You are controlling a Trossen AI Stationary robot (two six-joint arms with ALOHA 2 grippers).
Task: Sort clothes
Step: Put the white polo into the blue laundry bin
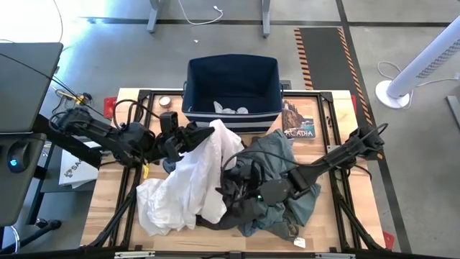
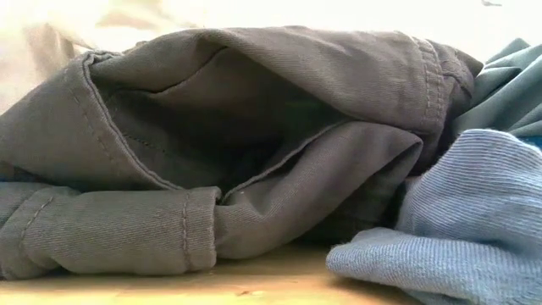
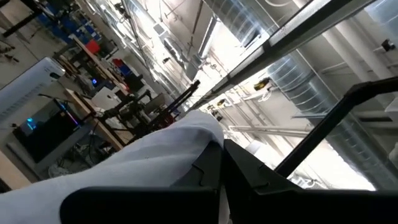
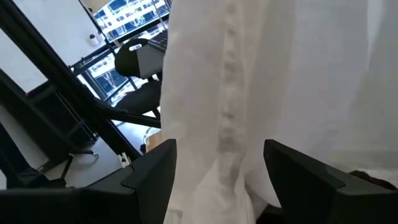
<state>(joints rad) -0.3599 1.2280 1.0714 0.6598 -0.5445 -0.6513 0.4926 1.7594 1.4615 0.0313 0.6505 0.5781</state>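
High view, item one: my left gripper (image 1: 208,133) pinches the white garment (image 1: 190,180) at its peak, cloth draping down to the desk (image 1: 108,194). Left wrist view confirms fingers (image 3: 242,165) pressed together on that fabric (image 3: 155,155). Right wrist view, item two: my right gripper (image 4: 217,165), fingers (image 4: 155,168) spread, white cloth (image 4: 261,74) hanging just ahead between them. Low view alone shows grey-brown trousers (image 2: 212,144) beside blue fabric (image 2: 474,220).

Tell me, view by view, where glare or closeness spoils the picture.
Low view: grey-brown trousers fill the frame, the top edge blown out. Left wrist view: ceiling light glares behind the white garment in the left gripper. Right wrist view: white cloth hangs close, washed pale.
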